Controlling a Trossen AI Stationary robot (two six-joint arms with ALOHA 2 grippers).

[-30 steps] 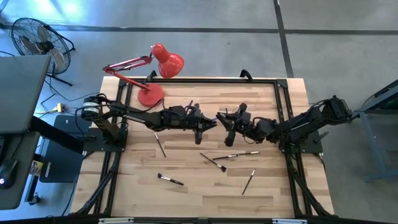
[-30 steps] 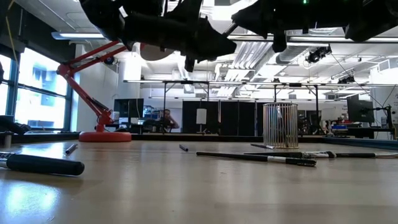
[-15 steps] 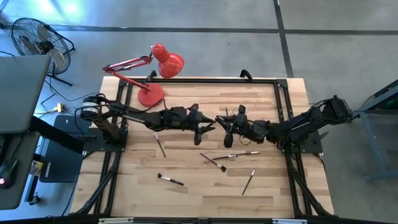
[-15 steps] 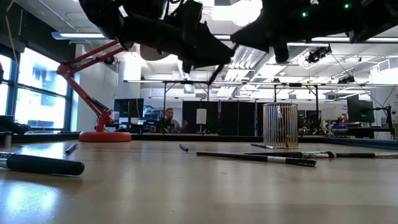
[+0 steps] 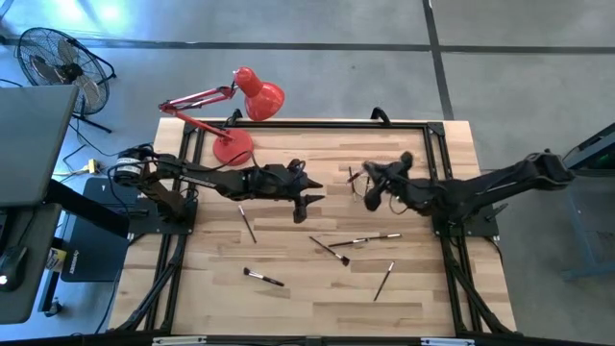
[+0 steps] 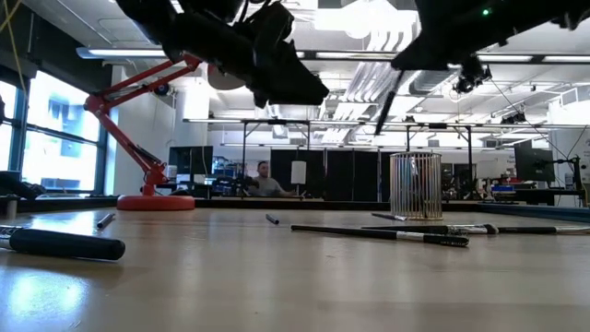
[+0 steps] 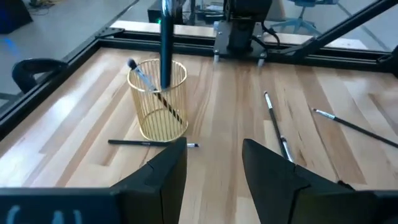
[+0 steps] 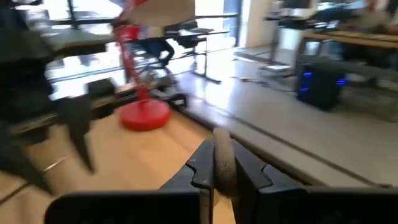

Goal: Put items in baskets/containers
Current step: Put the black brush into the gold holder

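1. The cup stands upright on the table, toward its far edge and near the middle; in the left wrist view it looks like a yellowish ribbed cylinder with one brush leaning inside it, bristles up.
2. The right gripper hangs in the air beside the cup, pinching a dark brush between its fingers; in the low view that brush hangs tilted just above the cup's rim.
3. A thin brush lies on the table touching the cup's base.
4. Six more brushes lie scattered on the nearer half of the table: one below the left arm, one toward the front, three near the centre, one to the right.
5. The left gripper hovers above the table left of the cup, fingers spread and holding nothing.
6. A red lamp stands at the far left corner.
7. A person sits far off in the room behind.
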